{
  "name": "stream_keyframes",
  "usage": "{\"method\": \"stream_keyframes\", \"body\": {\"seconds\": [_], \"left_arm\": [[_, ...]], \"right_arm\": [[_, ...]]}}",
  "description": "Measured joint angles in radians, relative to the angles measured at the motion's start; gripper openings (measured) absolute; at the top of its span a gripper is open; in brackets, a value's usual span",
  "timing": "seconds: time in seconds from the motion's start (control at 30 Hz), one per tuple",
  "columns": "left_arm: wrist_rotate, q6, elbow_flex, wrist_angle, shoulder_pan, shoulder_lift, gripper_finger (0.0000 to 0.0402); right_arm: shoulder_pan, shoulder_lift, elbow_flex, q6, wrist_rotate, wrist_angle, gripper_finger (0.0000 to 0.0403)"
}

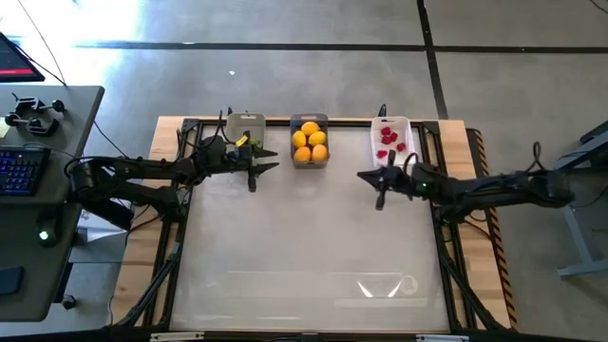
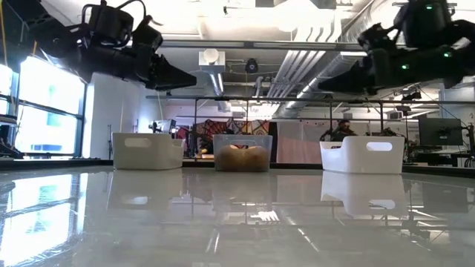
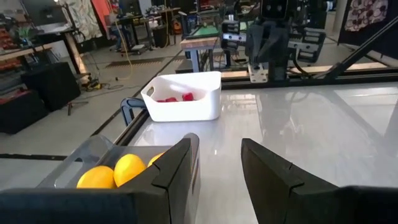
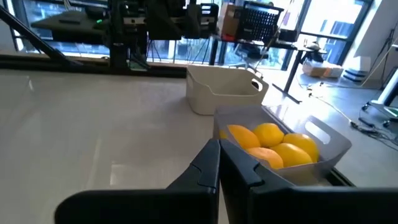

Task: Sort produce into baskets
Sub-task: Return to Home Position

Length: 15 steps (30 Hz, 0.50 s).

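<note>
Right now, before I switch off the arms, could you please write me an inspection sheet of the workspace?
Surface: glossy white table top, no loose produce seen.
Job's things: left basket holds greenish pieces; middle clear basket holds yellow and orange fruits; right white basket holds red berries.
Clutter: nothing seen on the table.
Grippers: left gripper open, empty, above the table by the left basket; right gripper shut, empty, above the table near the white basket.
Cables: black cables at the table's left edge.
Surroundings: desk with a blue keyboard beside the left arm; workshop room behind.
</note>
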<state>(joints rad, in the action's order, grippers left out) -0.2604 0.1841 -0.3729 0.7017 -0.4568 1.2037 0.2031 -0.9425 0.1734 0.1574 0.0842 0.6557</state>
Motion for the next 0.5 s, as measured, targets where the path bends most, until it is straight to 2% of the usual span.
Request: {"method": "stream_keyframes", "body": {"seconds": [0.27, 0.37, 0.5], "left_arm": [[-0.004, 0.001, 0.0, 0.0, 0.008, 0.0, 0.0123], [-0.005, 0.001, 0.003, 0.004, 0.009, 0.0, 0.0112], [-0.005, 0.0, 0.056, 0.051, 0.012, -0.001, 0.009]], "right_arm": [[0.0, 0.207, -0.124, 0.0, 0.0, 0.0, 0.0], [0.0, 0.28, -0.16, 0.003, 0.0, 0.001, 0.0], [0.0, 0.366, -0.163, 0.001, 0.02, -0.086, 0.0]]}}
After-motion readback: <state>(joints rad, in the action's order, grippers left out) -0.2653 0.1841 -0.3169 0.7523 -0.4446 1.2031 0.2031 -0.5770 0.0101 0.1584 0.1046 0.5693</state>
